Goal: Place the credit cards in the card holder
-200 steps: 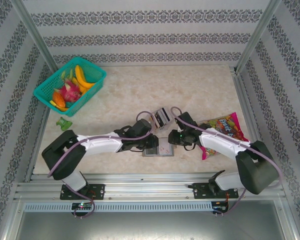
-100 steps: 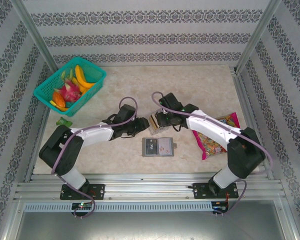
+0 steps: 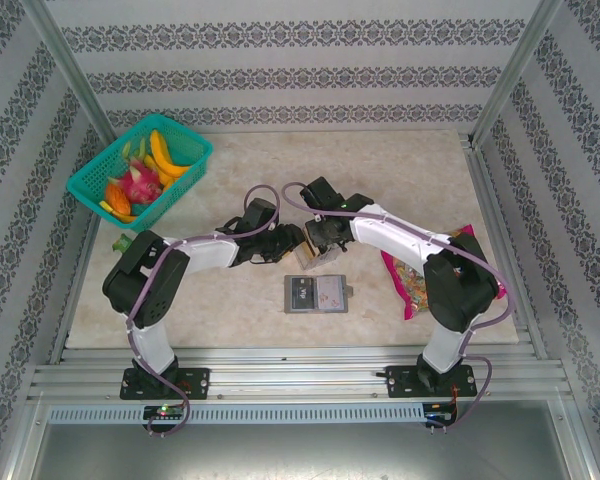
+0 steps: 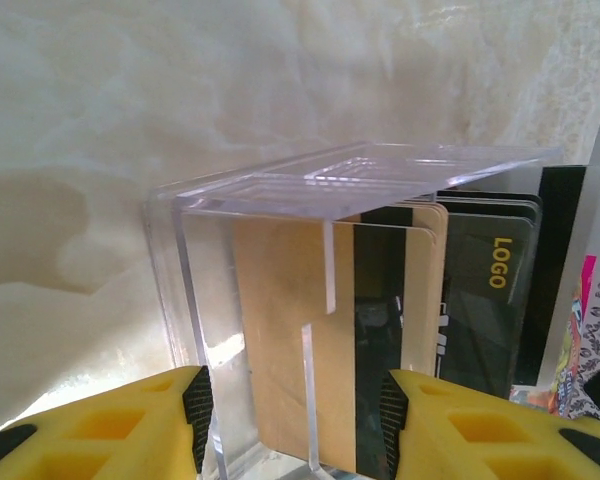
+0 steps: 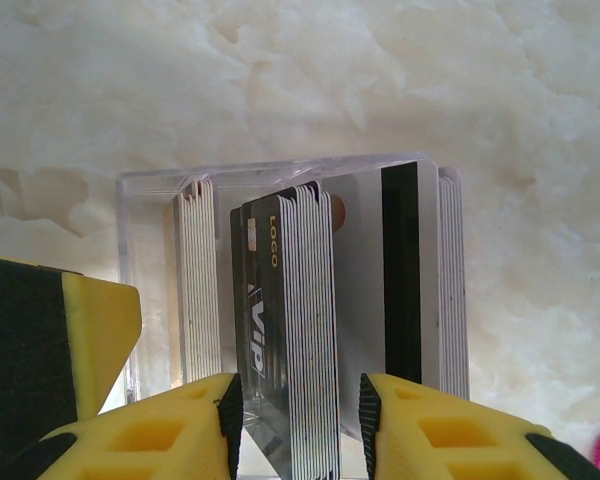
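Standing on edge in a clear tray (image 4: 360, 175), the credit cards (image 5: 290, 300) are being bracketed by the right gripper (image 5: 300, 420), jaws apart round a dark bunch, while the left gripper (image 4: 295, 410) is straddling the tray, probably steadying it, either squeeze impossible to tell, the card holder (image 3: 302, 294) lying nearby on the pale, wallpaper-walled counter (image 3: 380, 170)

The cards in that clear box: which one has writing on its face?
The dark card, with LOGO printed in gold. The tan card and the pale card near it show a black stripe, no lettering.
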`<control>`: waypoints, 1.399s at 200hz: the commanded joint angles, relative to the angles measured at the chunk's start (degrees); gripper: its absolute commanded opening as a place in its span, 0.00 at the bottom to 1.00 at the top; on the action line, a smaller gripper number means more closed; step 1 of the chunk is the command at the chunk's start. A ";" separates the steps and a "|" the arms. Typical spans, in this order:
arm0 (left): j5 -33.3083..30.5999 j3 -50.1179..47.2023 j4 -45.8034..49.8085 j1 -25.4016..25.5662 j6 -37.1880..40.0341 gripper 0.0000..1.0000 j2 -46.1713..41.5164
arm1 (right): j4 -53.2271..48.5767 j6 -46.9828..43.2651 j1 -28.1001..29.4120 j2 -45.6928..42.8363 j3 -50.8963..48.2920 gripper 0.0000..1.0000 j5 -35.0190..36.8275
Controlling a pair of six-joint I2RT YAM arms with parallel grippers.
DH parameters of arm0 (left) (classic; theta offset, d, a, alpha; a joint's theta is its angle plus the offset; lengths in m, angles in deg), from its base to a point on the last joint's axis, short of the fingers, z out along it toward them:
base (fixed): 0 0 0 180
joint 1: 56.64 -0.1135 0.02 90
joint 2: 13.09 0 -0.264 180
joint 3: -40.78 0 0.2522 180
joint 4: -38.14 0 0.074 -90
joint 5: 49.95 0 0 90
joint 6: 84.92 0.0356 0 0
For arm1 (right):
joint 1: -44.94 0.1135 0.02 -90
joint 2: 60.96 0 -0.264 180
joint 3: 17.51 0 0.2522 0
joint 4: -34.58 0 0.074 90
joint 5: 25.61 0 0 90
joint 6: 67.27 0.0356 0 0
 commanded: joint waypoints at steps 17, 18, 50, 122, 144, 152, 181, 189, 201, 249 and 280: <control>1.06 1.88 -0.60 -1.03 -0.28 0.51 2.17 | -2.13 -1.65 0.75 2.11 2.23 0.39 1.51; 1.09 1.89 -0.62 -1.03 -0.32 0.51 2.28 | -2.11 -1.66 0.71 2.16 2.24 0.39 1.56; 1.18 1.02 -2.07 -1.18 -1.31 0.49 3.33 | -2.54 -1.92 1.24 3.56 2.89 0.40 2.69; 1.62 -0.13 -3.30 -1.30 -2.56 0.48 4.41 | -3.67 -2.54 2.45 4.97 3.89 0.41 5.54; 1.77 -0.28 -3.67 -1.30 -2.65 0.48 4.57 | -3.93 -2.68 2.45 4.43 4.32 0.41 5.55; 1.90 -0.11 -3.72 -1.30 -2.65 0.48 4.67 | -3.93 -2.73 2.46 4.16 4.50 0.41 5.47; 2.24 0.15 -3.43 -1.28 -2.57 0.48 4.98 | -3.76 -2.69 2.49 3.63 4.52 0.42 5.16; 2.34 0.04 -3.45 -1.21 -2.58 0.48 5.04 | -3.67 -2.57 2.49 3.71 4.52 0.42 5.03; 2.25 -0.10 -3.41 -1.29 -2.68 0.48 5.02 | -3.51 -2.60 2.47 4.01 4.57 0.42 4.77; 2.35 -0.37 -3.37 -1.25 -2.71 0.48 4.92 | -4.37 -3.37 3.11 6.19 5.88 0.42 7.87; 2.42 -0.20 -3.28 -1.22 -2.68 0.48 4.87 | -4.88 -4.39 3.87 8.16 6.87 0.42 11.23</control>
